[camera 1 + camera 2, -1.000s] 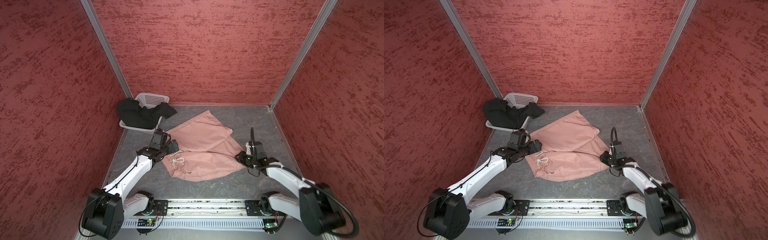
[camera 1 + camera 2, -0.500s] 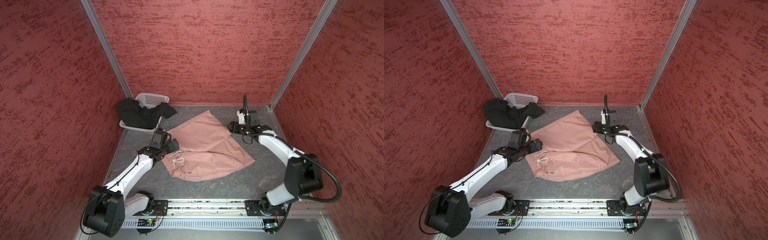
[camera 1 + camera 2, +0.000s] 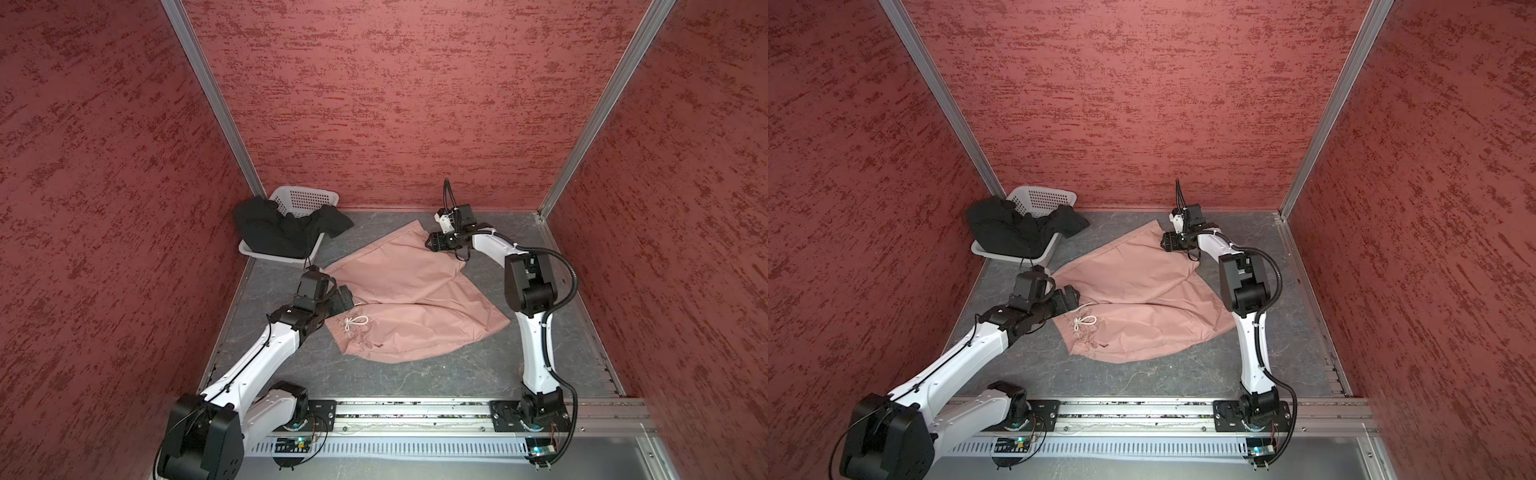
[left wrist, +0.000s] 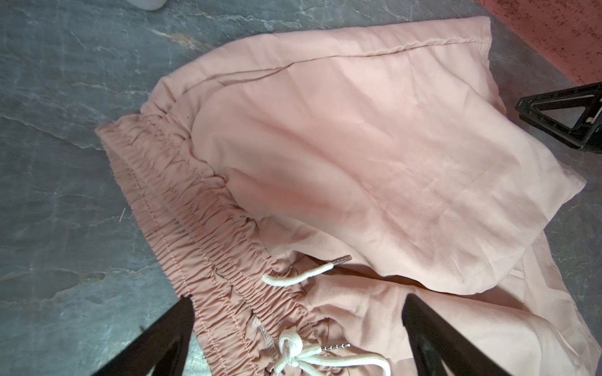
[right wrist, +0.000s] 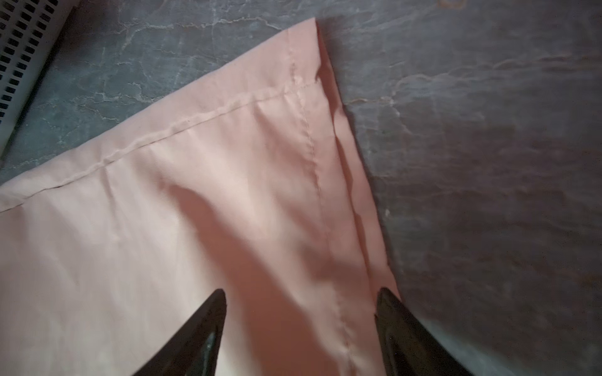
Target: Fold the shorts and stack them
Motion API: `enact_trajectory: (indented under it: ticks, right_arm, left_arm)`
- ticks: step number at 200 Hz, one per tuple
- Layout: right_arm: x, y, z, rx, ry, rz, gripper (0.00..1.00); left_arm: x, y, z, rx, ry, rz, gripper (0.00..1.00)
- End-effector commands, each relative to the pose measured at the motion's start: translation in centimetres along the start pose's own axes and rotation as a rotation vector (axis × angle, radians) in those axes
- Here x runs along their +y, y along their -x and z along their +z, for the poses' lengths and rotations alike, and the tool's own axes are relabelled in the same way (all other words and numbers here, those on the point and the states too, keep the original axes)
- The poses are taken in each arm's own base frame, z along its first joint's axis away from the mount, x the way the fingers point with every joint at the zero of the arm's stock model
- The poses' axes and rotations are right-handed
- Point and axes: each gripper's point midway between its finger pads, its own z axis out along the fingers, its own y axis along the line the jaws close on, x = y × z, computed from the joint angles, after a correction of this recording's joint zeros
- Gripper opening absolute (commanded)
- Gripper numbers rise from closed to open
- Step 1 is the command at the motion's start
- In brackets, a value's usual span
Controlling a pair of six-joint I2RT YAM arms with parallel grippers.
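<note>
The dusty pink shorts (image 3: 415, 299) (image 3: 1142, 299) lie spread on the grey table, waistband toward the left arm. My left gripper (image 3: 347, 297) (image 4: 298, 299) hovers open over the gathered waistband (image 4: 182, 208), beside the white drawstring (image 4: 293, 355). My right gripper (image 3: 430, 241) (image 5: 302, 290) stands open over the far leg, near its hem corner (image 5: 306, 58), with nothing held. The black shorts (image 3: 282, 232) (image 3: 1017, 232) hang crumpled over the basket at the back left.
A white perforated basket (image 3: 307, 197) (image 3: 1042, 199) (image 5: 19, 48) sits in the back left corner. Red walls close in on three sides. The arms' rail (image 3: 415, 411) runs along the front edge.
My right arm swung from the near leg's right edge to the far leg's hem, and its jaws opened. The near leg now lies spread further right. The left arm stayed put.
</note>
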Motion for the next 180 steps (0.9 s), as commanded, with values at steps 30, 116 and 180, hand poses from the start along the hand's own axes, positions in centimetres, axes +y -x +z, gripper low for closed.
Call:
enact_trajectory:
  ticks: [30, 116, 180]
  right_arm:
    - [0.7, 0.3, 2.3, 0.038, 0.025, -0.056, 0.72]
    - [-0.7, 2.5, 3.5, -0.041, 0.022, 0.073, 0.0]
    - [-9.7, 2.7, -4.6, -0.234, -0.117, 0.321, 0.0]
  left_arm:
    - [0.6, 0.2, 0.0, -0.01, 0.012, -0.018, 0.99]
    - [0.7, 0.4, -0.5, -0.008, 0.01, -0.004, 0.99]
    - [-1.2, 0.7, 0.1, 0.014, -0.068, 0.059, 0.99]
